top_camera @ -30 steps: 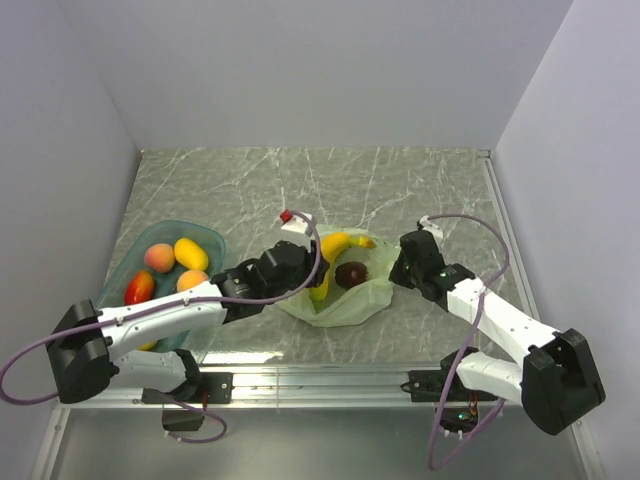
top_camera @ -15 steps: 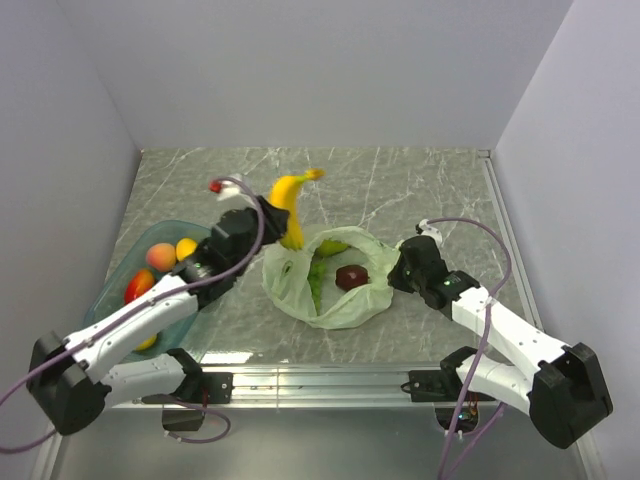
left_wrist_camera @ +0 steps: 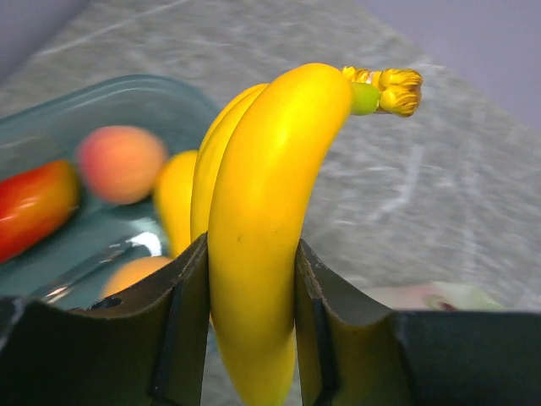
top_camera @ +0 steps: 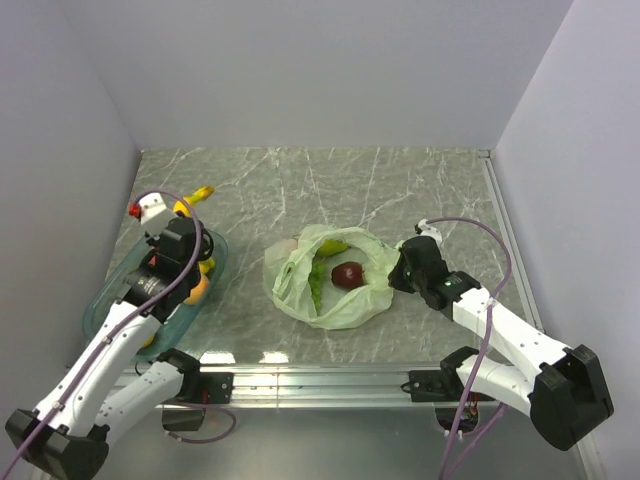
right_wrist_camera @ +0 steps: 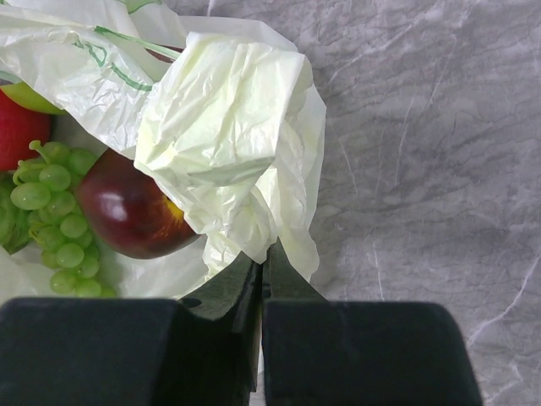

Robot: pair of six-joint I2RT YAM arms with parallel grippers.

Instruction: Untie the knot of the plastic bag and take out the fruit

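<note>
Yellow bananas (left_wrist_camera: 262, 211), smooth and, I judge, liable to slip, are clamped mid-length in my left hand (left_wrist_camera: 249, 258) over the teal tray (left_wrist_camera: 161, 89), while my right hand (right_wrist_camera: 260, 271), closed, pinches the rim of the limp plastic bag (right_wrist_camera: 228, 127) lying open on the surface (top_camera: 400, 180), apple (right_wrist_camera: 127, 211) inside.

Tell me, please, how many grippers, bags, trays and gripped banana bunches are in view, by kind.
Grippers: 2 (left gripper, right gripper)
plastic bag: 1
tray: 1
bananas, as a bunch: 1
Total: 5
</note>
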